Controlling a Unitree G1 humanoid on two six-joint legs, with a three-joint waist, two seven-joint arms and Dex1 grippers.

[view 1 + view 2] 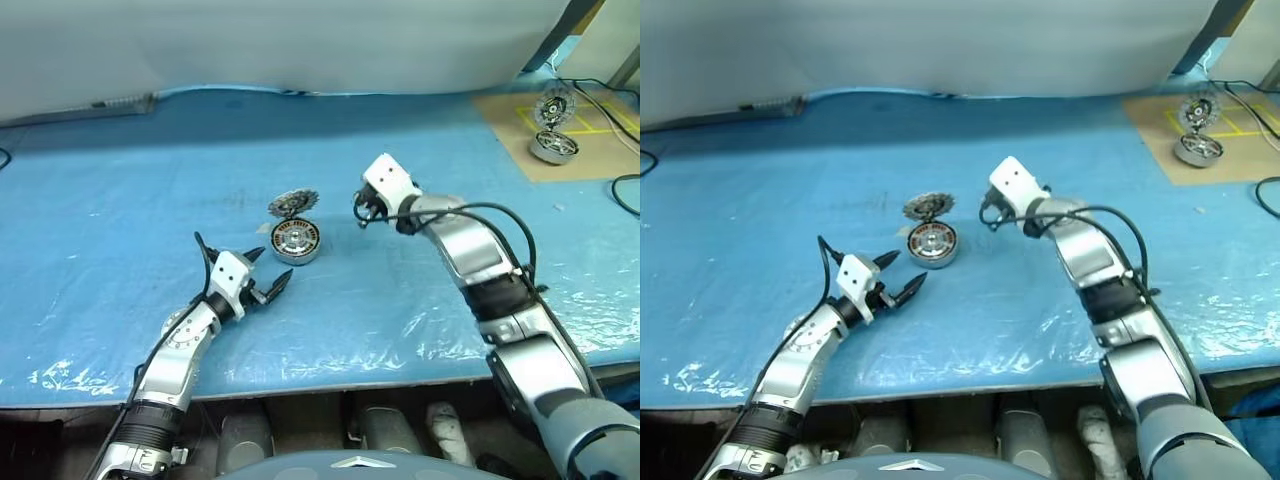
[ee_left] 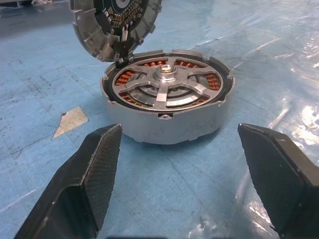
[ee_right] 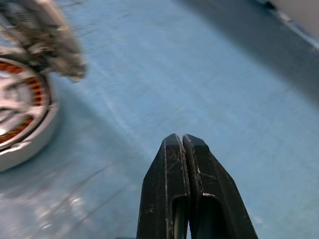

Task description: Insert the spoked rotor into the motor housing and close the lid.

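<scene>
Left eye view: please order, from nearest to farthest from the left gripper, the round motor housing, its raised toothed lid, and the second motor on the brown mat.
1. Round silver motor housing, just ahead of the left gripper.
2. Toothed silver lid, upright behind the housing.
3. Second motor, far right on the brown mat.

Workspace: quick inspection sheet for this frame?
Surface: blue plastic sheet over the table, wrinkled at the front edge.
Job's things: spoked rotor seated in the motor housing; lid hinged up, open.
Clutter: second motor unit on a brown mat, far right.
Grippers: left gripper open, facing the housing; right gripper shut, empty, beside the housing.
Cables: black cables at the far right.
Surroundings: white backdrop.
</scene>
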